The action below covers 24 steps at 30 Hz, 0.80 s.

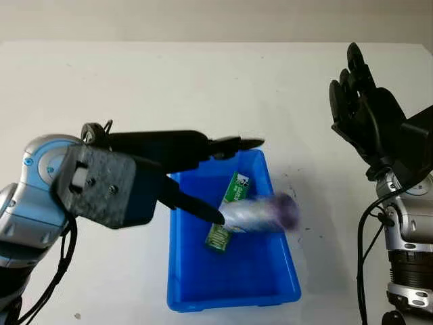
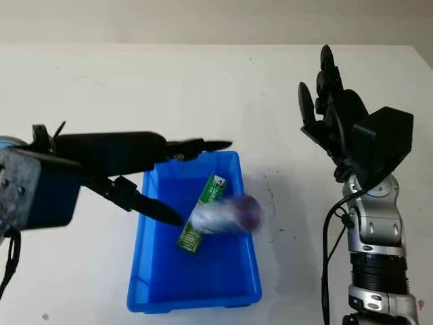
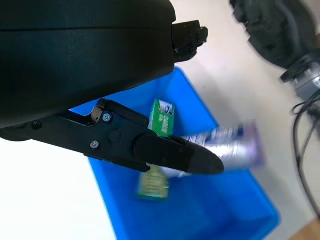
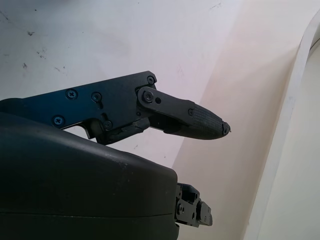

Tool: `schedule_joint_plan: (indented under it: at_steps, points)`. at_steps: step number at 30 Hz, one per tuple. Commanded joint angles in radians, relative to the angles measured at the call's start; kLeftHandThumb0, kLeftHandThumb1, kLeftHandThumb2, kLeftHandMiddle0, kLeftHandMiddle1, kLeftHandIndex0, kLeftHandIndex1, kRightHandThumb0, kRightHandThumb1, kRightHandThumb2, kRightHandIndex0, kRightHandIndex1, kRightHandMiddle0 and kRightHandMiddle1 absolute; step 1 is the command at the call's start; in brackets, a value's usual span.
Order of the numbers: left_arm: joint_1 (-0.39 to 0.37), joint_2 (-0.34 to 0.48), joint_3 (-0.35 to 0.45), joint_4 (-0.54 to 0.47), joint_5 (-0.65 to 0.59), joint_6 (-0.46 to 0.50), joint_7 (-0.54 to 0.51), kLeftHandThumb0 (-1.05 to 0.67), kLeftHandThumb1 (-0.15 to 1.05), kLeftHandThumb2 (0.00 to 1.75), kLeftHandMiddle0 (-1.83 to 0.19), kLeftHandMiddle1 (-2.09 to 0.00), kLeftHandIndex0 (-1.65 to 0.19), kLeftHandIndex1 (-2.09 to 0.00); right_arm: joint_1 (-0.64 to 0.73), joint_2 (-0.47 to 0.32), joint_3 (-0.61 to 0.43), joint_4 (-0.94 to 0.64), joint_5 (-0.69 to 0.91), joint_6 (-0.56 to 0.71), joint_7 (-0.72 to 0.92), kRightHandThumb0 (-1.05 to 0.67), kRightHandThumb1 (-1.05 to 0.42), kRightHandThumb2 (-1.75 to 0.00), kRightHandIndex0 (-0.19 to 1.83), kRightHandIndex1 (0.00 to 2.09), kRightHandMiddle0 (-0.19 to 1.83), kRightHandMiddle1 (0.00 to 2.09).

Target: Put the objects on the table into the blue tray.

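Our left hand (image 1: pixel 203 169), open at frame centre over the tray (image 1: pixel 267 284), holds nothing; the blurred tube (image 1: pixel 260 213) looks mid-drop onto the green pack (image 1: pixel 233 196). Right hand (image 1: pixel 365 108) is open at upper right, parked clear.

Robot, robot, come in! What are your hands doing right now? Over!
Left hand open over the blue tray. Silver-purple tube blurred above the tray, apparently dropping in; green packet inside. Right hand open, raised at the right. Nothing in the way.

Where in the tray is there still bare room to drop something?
The blue tray has bare floor at its near end. Its middle is crowded: the silver-purple tube lies over the green packet, with the open left hand above. The open right hand is raised aside.
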Motion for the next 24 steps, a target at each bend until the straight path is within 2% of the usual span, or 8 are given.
schedule_joint_plan:
  at_steps: [1, 7, 9, 10, 11, 15, 21, 24]
  points:
    - [-0.052, 0.006, 0.034, 0.015, -0.039, 0.028, -0.006, -0.85, 1.01, 0.06, 0.19, 0.00, 0.19, 0.00, 0.004, 0.001, 0.000, -0.015, -0.003, -0.002, -0.006, -0.54, -1.05, -0.66, -0.19, 0.00, -0.19, 0.00]
    - [-0.208, 0.053, 0.100, 0.149, -0.133, 0.126, -0.033, -0.84, 0.96, 0.04, 0.19, 0.00, 0.19, 0.00, -0.004, 0.005, 0.004, -0.008, -0.001, -0.013, -0.006, -0.53, -1.05, -0.67, -0.19, 0.00, -0.19, 0.00]
    - [-0.229, 0.042, 0.165, 0.263, -0.179, 0.069, -0.023, -0.84, 0.98, 0.06, 0.19, -0.01, 0.18, -0.01, -0.007, 0.007, 0.002, -0.007, 0.002, -0.012, -0.008, -0.54, -1.05, -0.67, -0.19, 0.00, -0.19, 0.00]
    - [-0.222, 0.033, 0.212, 0.341, -0.200, 0.015, -0.009, -0.83, 0.99, 0.06, 0.19, -0.01, 0.17, -0.01, -0.008, 0.008, 0.001, -0.008, 0.004, -0.011, -0.008, -0.54, -1.05, -0.66, -0.19, 0.00, -0.19, 0.00]
    - [-0.217, 0.029, 0.243, 0.398, -0.216, -0.028, 0.000, -0.86, 1.02, 0.24, 0.17, -0.03, 0.14, -0.03, -0.009, 0.008, 0.001, -0.009, 0.006, -0.011, -0.008, -0.54, -1.05, -0.66, -0.19, 0.00, -0.19, 0.00]
    - [-0.170, -0.046, 0.368, 0.438, -0.272, 0.026, 0.197, -0.87, 1.05, 0.62, 0.19, 0.00, 0.19, 0.00, -0.015, 0.009, 0.007, -0.013, -0.001, -0.004, -0.015, -0.55, -1.05, -0.66, -0.19, 0.00, -0.19, 0.00]
    - [-0.057, -0.271, 0.547, 0.483, -0.378, -0.047, 0.505, -0.82, 1.05, 0.69, 0.19, 0.00, 0.19, 0.00, -0.029, 0.025, 0.020, -0.003, -0.006, -0.009, -0.030, -0.57, -1.05, -0.68, -0.19, 0.00, -0.19, 0.00]
    - [0.018, -0.355, 0.570, 0.481, -0.385, -0.104, 0.617, -0.83, 1.05, 0.69, 0.19, 0.00, 0.19, 0.00, -0.044, 0.031, 0.022, 0.023, 0.005, -0.023, -0.016, -0.59, -1.05, -0.69, -0.19, 0.00, -0.19, 0.00]
